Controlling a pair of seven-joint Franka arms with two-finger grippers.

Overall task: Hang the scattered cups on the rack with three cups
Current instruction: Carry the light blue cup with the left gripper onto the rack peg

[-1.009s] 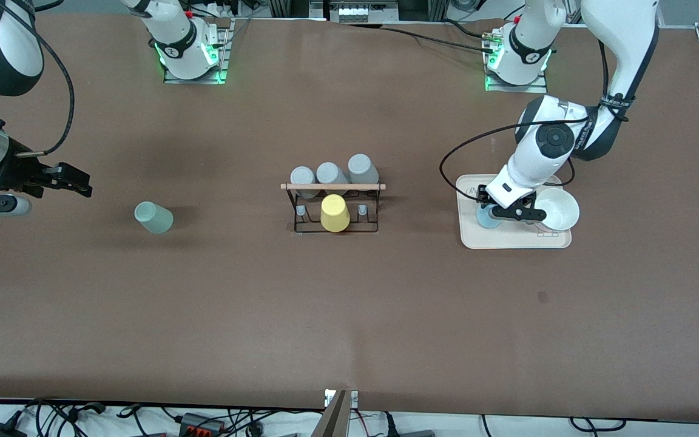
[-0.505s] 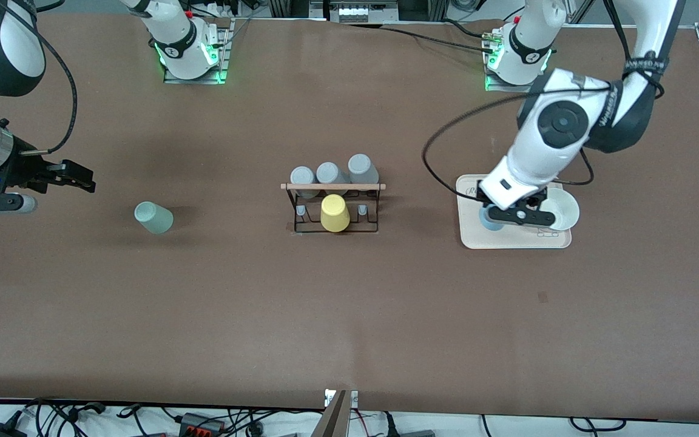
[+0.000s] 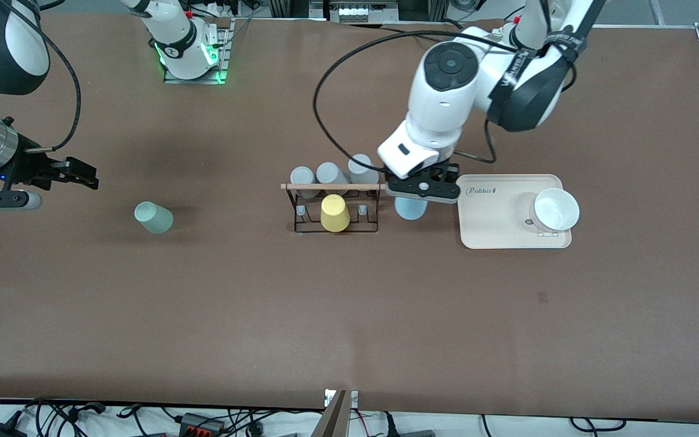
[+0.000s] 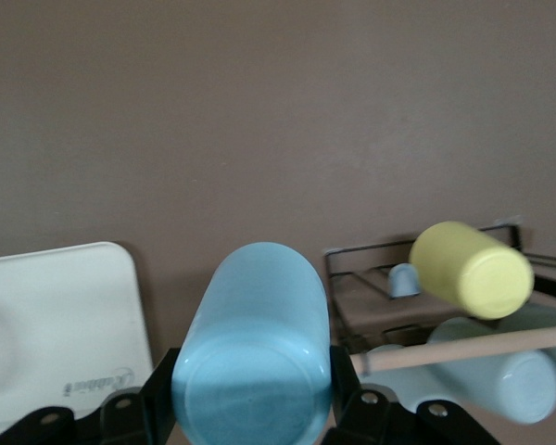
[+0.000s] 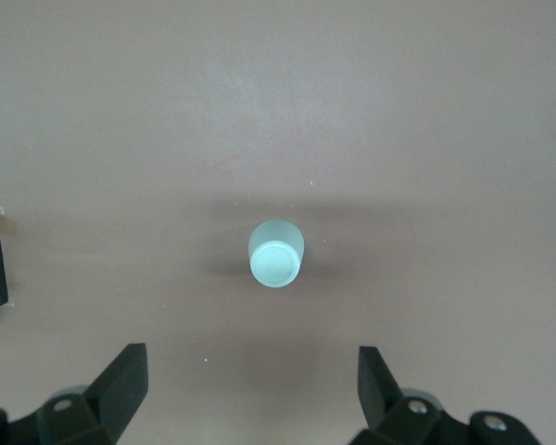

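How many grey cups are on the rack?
3: the three grey plastic cups sit in a row on the black wire rack, farther from the front camera than the yellow cup.

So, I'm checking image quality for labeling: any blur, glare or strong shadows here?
Front view: even light, soft shadow beside the mint-green cup. Left wrist view: the light blue cup looms large and soft; the rack looks clearer. Right wrist view: sharp, no glare.
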